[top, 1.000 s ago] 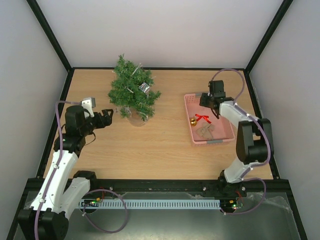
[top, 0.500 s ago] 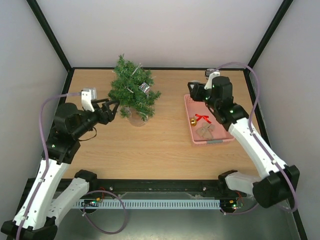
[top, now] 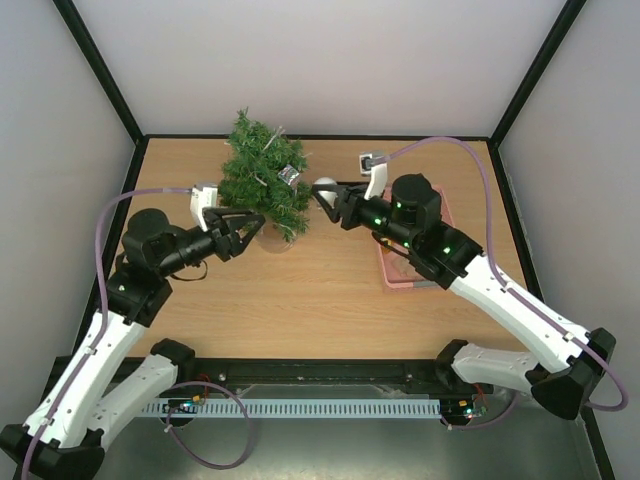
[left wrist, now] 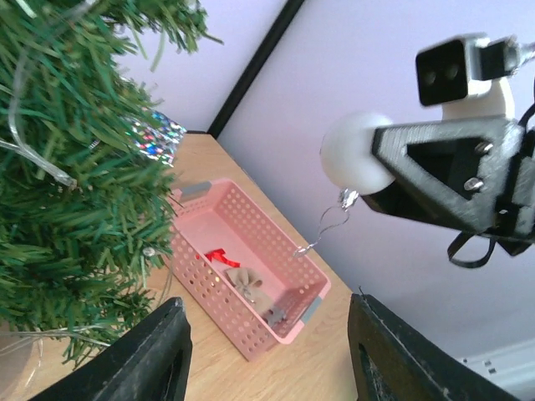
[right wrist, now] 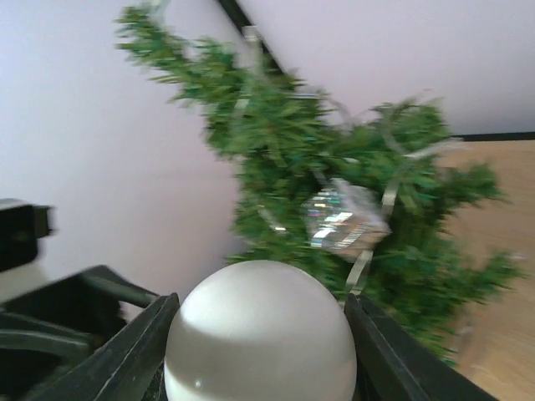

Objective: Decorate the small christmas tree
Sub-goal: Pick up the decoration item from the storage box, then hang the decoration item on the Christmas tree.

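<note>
Seen from above, the right arm (top: 430, 235) covers most of the pink basket (top: 388, 272), hiding its contents. From the right wrist, the small christmas tree (right wrist: 334, 192) is smeared by blur, and the white ball (right wrist: 259, 334) is cut off at the bottom edge. From the left wrist, the tree runs off the left and top edges; a red item (left wrist: 216, 256) and a tan item (left wrist: 247, 284) in the basket are too small to identify.

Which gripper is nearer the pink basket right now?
Right. The right gripper, shut on a white ball, hangs between the pink basket and the small christmas tree; the left gripper is on the tree's far side from the basket.
</note>
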